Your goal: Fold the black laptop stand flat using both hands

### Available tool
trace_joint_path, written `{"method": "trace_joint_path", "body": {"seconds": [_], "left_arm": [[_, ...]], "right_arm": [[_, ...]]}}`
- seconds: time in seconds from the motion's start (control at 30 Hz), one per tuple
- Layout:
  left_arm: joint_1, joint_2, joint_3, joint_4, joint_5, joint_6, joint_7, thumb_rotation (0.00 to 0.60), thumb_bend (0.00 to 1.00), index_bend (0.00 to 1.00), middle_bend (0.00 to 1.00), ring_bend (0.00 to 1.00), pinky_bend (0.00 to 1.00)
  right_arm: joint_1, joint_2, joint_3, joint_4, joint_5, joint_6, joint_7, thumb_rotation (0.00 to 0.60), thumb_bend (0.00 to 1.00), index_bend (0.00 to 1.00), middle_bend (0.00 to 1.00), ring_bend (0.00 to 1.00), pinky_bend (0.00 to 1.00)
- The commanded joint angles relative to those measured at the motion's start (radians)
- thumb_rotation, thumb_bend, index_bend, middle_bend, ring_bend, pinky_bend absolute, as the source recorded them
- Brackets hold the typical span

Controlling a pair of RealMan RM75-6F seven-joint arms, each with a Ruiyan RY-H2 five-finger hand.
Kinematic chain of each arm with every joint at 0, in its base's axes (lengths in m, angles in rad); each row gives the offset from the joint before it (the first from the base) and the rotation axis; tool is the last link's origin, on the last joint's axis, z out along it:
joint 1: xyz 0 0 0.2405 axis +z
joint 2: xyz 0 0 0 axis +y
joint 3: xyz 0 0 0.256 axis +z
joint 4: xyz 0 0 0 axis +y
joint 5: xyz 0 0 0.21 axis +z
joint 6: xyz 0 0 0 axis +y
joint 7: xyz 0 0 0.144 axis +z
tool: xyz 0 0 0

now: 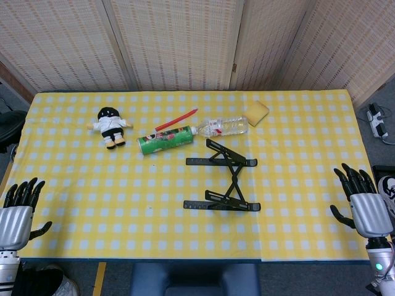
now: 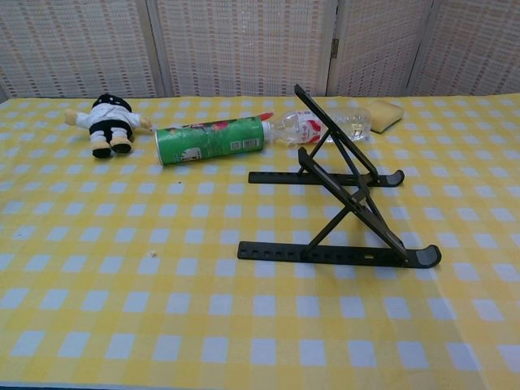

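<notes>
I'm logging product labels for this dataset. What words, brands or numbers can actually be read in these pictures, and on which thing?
None can be read.
Green can: printed label with red and white marks, too blurred to read.
Clear bottle: red and white label, lettering too small to read.
Black laptop stand: no visible marking.
Doll, yellow sponge, red pencil: no text visible.

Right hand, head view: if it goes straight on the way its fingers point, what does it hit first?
Probably nothing. The right hand sits at the table's near right edge, fingers pointing toward the far side and slightly left. That line crosses bare yellow checked tablecloth, passing right of the black folding laptop stand. Depth is unclear.
</notes>
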State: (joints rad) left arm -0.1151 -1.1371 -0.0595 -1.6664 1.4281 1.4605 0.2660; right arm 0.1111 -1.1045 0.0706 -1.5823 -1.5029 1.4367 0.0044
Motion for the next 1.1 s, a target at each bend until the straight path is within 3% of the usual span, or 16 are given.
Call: {"method": "trace_joint_path", "body": {"seconds": [0.03,0.47,0.77,1.1], "left_arm": [[-0.002,-0.004,0.003,0.007,0.006,-0.001,-0.003,0.6,0.21,0.04,0.06,0.0,0.0],[0.014,0.0,0.014,0.002,0.025,0.023,-0.025,0.6,0.21,0.04,0.06,0.0,0.0],[0.02,0.009,0.02,-0.011,0.026,0.02,-0.032,0.6,0.21,0.04,0.06,0.0,0.0],[0.021,0.015,0.025,-0.026,0.031,0.017,-0.021,0.6,0.21,0.04,0.06,0.0,0.0]], "right_arm": [[0.0,0.003,0.0,-0.003,-0.002,0.002,0.001,0.6,0.35,0.0,0.03,0.07,0.0],[0.001,0.017,-0.02,0.002,-0.026,-0.01,0.086,0.6,0.35,0.0,0.03,0.07,0.0],[0.073,0.029,-0.063,0.014,-0.055,-0.175,0.317,0.6,0.35,0.0,0.03,0.1,0.0],[0.224,-0.03,-0.095,0.07,-0.144,-0.358,0.643,0.6,0.75,0.0,0.07,0.15,0.0]]}}
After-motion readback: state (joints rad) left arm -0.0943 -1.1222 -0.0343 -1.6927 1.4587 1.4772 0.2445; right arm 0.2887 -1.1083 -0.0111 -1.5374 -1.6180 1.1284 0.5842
